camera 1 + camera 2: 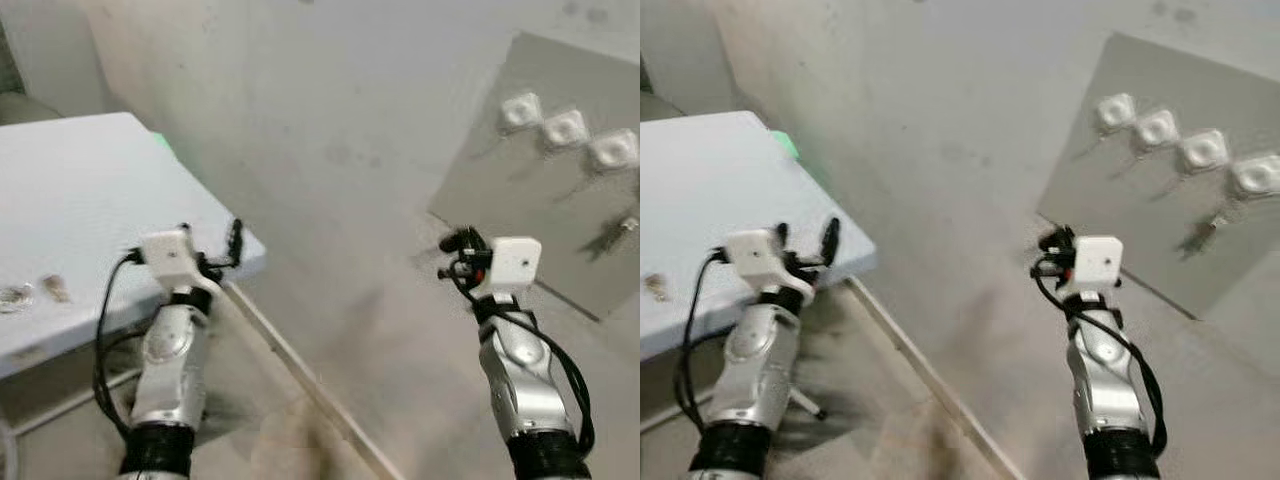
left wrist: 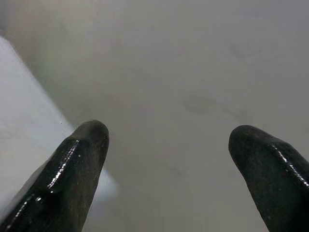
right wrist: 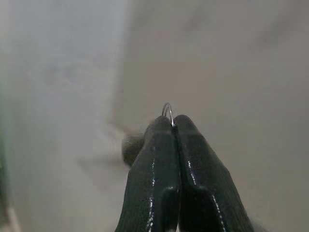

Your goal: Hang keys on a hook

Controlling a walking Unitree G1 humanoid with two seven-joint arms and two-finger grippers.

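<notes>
My right gripper (image 1: 458, 245) is raised in front of the wall, left of and below the grey board (image 1: 520, 220). Its fingers (image 3: 169, 159) are shut on a key ring (image 3: 167, 110), and only a thin metal loop pokes out above the tips. Several white hooks (image 1: 565, 127) sit in a row along the top of the board. A key (image 1: 625, 225) hangs on the board under the right-hand hook. My left gripper (image 1: 235, 240) is open and holds nothing, near the corner of the white table (image 1: 90, 200). More keys (image 1: 15, 295) lie on the table at the far left.
The table's corner juts out beside my left arm. A bare concrete wall (image 1: 330, 120) runs behind both arms, meeting the floor along a pale skirting line (image 1: 300, 380). A green patch (image 1: 160, 140) shows at the table's far edge.
</notes>
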